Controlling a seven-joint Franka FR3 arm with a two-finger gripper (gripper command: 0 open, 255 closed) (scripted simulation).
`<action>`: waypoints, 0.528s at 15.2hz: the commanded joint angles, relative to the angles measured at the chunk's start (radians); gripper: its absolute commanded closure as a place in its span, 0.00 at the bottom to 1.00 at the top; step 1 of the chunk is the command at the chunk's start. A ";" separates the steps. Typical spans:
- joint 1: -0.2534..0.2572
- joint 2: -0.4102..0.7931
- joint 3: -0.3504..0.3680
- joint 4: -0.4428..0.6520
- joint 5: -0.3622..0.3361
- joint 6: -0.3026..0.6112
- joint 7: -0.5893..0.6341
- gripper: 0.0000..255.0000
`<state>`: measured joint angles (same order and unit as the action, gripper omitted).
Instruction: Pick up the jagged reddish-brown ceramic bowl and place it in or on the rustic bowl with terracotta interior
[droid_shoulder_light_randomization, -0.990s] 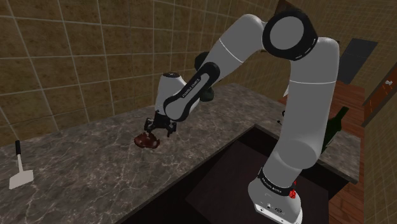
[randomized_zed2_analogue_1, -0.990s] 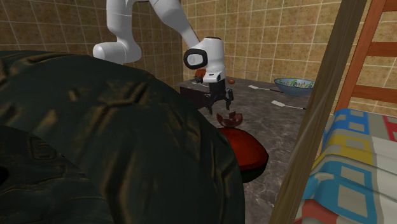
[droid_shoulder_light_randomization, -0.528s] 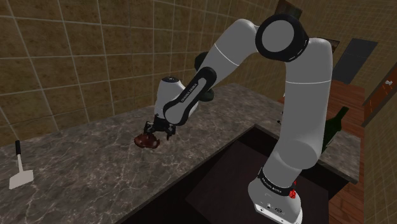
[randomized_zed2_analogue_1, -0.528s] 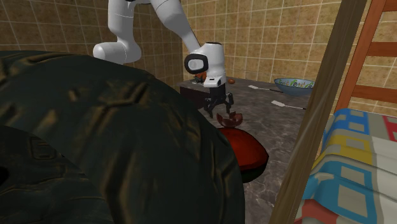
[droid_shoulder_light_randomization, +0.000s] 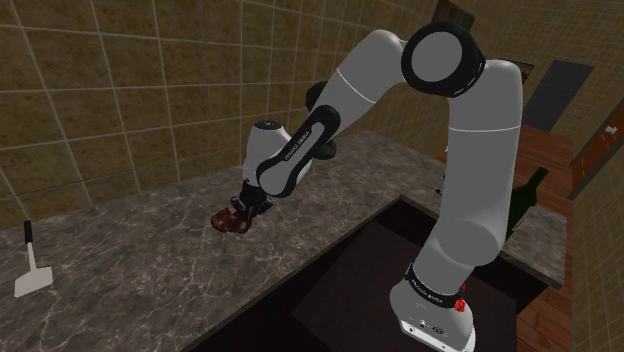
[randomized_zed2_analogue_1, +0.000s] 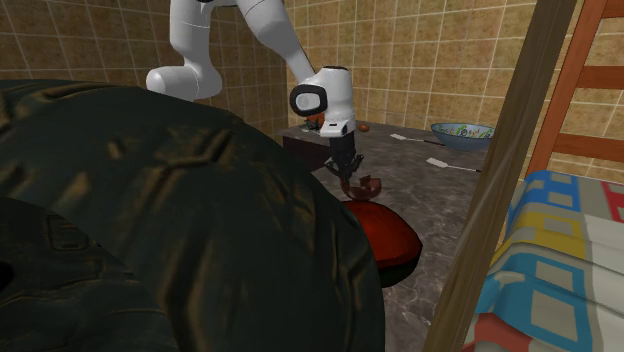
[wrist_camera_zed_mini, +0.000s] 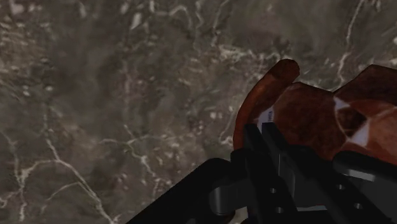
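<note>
One white arm (droid_shoulder_light_randomization: 462, 140) goes up tall, bends over at its big dark joint, and reaches down to the dark stone desk (droid_shoulder_light_randomization: 140, 262). Its last part slants down toward the desk. The black pincer (droid_shoulder_light_randomization: 247, 205) is pinching the rim of the small jagged bowl (droid_shoulder_light_randomization: 230, 222), with both fingers close together on the edge. The jagged bowl is reddish-brown and sits on the desk. In the second exterior view it is just behind the big red bowl (randomized_zed2_analogue_1: 388, 236). The big red bowl has a dark outside, and the pincer hangs just behind it too.
</note>
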<state>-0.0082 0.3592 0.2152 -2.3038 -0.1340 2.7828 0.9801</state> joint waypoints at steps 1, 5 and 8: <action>0.000 0.000 0.000 0.000 0.000 0.000 0.000 1.00; 0.000 0.000 0.000 0.000 0.000 0.000 0.000 1.00; -0.524 0.029 0.423 -0.037 0.479 -0.006 -0.552 0.00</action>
<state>-0.2965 0.3739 0.4579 -2.3225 0.0388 2.7809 0.7859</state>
